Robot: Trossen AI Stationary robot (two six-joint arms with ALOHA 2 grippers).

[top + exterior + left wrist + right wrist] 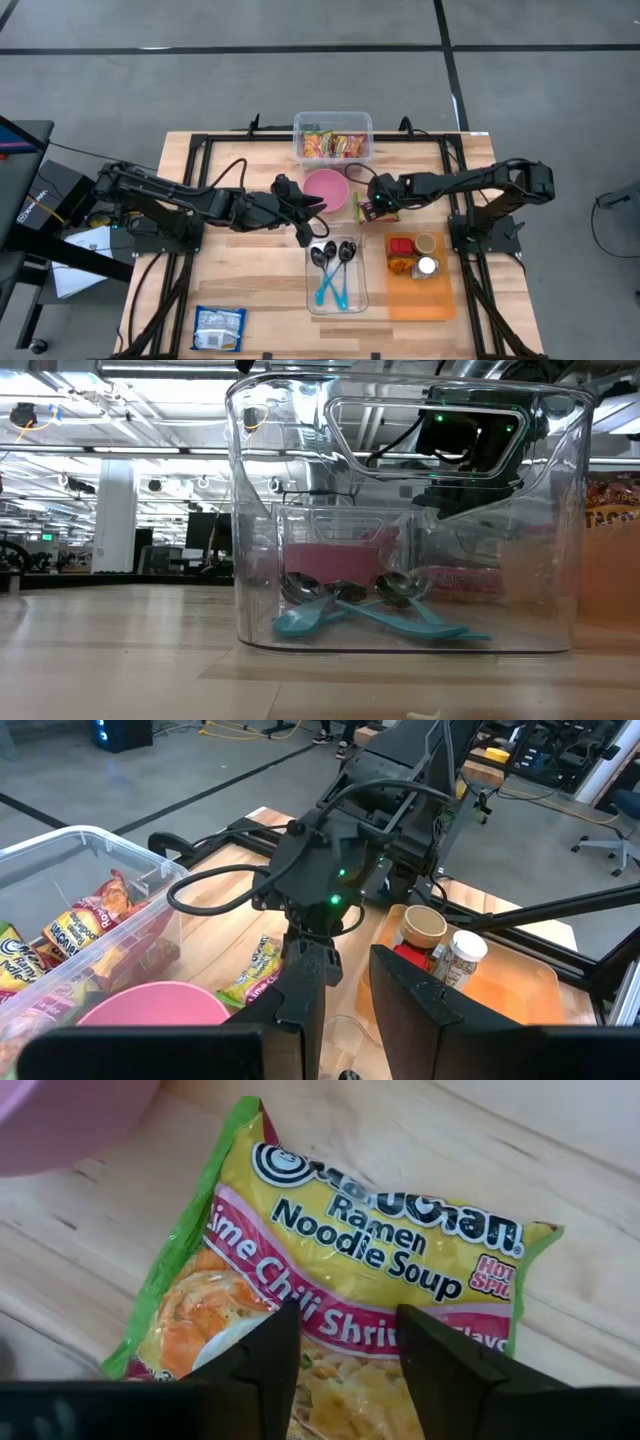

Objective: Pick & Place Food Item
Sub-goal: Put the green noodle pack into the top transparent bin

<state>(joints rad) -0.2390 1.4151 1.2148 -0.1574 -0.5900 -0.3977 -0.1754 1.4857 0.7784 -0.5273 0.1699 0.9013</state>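
Note:
A ramen noodle soup packet [350,1270], yellow, pink and green, lies flat on the wooden table just right of the pink bowl [326,187]. It also shows in the high view [357,203] and the left wrist view [258,968]. My right gripper [348,1365] is open, pointing down over the packet's middle, a finger toward each green end. My left gripper [350,1005] is open and empty at the bowl's near left side [312,212], pointing toward the right arm. My right gripper has its open fingers [265,1355] right over the printed face of the ramen packet near its middle, coming from above. The packet lies flat on the table. Whether the fingertips touch it, I cannot tell.
A clear bin of snack packets [333,140] stands at the far edge. A clear tub with teal-handled spoons [336,272] stands near the middle. An orange tray [420,295] with a cup and jars lies to the right. A silver packet [218,328] lies at the near left.

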